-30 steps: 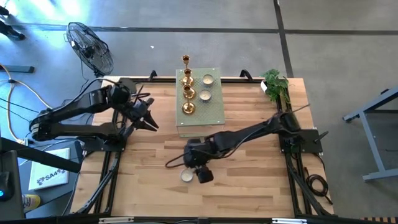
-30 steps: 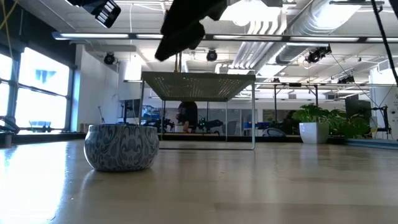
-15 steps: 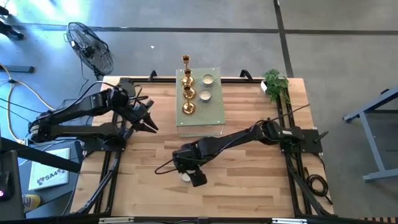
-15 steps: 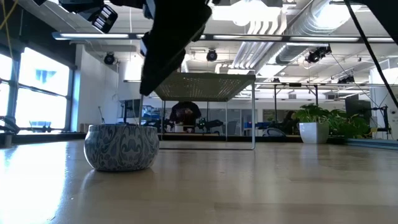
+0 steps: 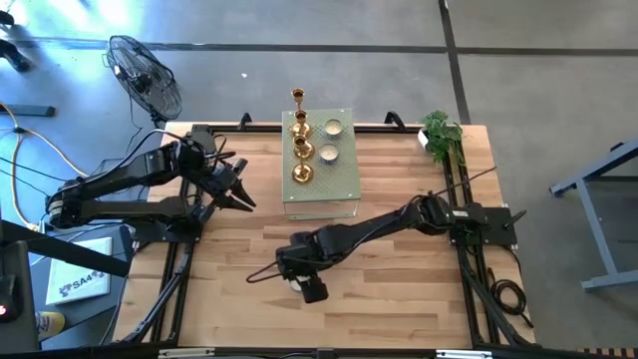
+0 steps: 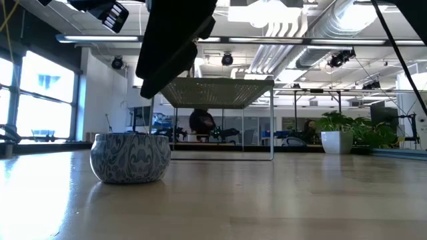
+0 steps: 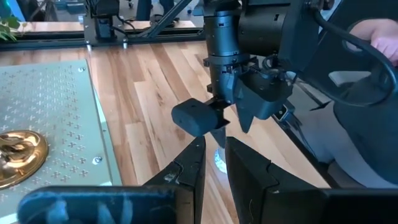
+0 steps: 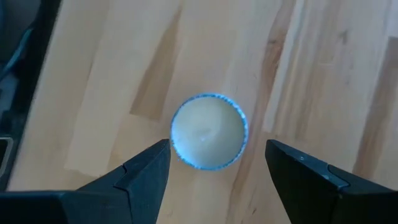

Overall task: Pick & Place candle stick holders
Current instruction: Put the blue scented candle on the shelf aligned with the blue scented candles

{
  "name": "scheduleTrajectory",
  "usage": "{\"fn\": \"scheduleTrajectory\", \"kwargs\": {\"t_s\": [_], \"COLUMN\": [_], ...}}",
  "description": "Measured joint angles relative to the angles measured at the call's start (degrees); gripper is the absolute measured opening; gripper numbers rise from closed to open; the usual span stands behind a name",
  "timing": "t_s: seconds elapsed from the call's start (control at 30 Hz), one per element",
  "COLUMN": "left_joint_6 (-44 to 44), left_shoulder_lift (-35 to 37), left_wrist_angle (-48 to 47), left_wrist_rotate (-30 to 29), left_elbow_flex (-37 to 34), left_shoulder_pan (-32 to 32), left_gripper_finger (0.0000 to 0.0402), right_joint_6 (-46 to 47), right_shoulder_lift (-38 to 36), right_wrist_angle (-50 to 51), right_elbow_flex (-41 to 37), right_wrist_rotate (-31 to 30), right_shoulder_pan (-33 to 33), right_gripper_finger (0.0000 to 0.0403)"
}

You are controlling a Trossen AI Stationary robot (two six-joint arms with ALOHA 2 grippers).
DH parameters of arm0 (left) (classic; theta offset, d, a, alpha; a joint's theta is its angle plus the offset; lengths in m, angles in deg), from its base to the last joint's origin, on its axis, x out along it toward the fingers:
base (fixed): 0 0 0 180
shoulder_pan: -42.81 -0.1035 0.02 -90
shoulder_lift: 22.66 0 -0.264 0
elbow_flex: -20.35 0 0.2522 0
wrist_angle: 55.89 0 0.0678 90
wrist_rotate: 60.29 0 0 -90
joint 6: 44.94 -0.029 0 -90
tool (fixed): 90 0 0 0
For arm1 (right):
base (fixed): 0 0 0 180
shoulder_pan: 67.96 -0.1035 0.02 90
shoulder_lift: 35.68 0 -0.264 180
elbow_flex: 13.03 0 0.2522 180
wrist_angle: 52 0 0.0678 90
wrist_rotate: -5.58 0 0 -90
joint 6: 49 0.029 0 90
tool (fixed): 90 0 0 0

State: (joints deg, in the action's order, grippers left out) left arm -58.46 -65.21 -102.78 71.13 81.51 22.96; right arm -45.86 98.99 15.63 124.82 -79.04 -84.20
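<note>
A low round cream-white cup [image 8: 209, 132] with a patterned outer wall [image 6: 131, 157] stands on its base on the wooden table, near the front middle. My right gripper [image 8: 217, 167] hangs open above it, pointing down, one finger on each side, touching nothing; it covers the cup in the high view [image 5: 299, 279]. Three gold holders [image 5: 300, 148] and two more cream cups [image 5: 330, 140] stand on the pale green perforated slab [image 5: 339, 179] at the far middle. My left gripper [image 5: 242, 196] waits at the table's left, empty, its fingers a narrow gap apart [image 7: 215, 174].
A potted plant [image 5: 443, 134] stands at the table's far right corner. The slab is raised on thin legs [image 6: 272, 133]. Bare wood lies around the cup and along the table's near edge. A person's hand [image 7: 379, 31] shows beyond the table.
My right gripper has moved toward the table's left and a little toward its near edge, from beside the cream cup to right over it, staying open. The cup has not moved.
</note>
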Motion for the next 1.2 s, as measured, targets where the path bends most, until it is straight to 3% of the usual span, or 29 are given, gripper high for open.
{"fn": "scheduleTrajectory", "kwargs": {"t_s": [0.53,0.8,1.0,1.2], "left_joint_6": [0.3,0.4,0.6,0.6], "left_shoulder_lift": [0.0,0.0,0.0,0.0], "left_wrist_angle": [-0.7,2.2,9.7,14.0], "left_wrist_rotate": [2.0,3.6,7.7,7.7], "left_elbow_flex": [-0.3,-5.7,-11.6,-14.5], "left_shoulder_pan": [0.0,0.0,0.0,0.0], "left_gripper_finger": [0.0060,0.0060,0.0060,0.0060], "right_joint_6": [2.9,2.5,0.6,0.7], "right_shoulder_lift": [2.3,2.6,4.0,6.7], "right_wrist_angle": [-2.2,-2.4,-3.9,-4.5], "right_elbow_flex": [-0.2,-0.1,-0.1,-0.1], "right_wrist_rotate": [-0.5,-1.0,-2.0,-0.3], "right_shoulder_pan": [-0.7,-0.7,-0.5,0.2], "right_gripper_finger": [0.0259,0.0259,0.0259,0.0259]}}
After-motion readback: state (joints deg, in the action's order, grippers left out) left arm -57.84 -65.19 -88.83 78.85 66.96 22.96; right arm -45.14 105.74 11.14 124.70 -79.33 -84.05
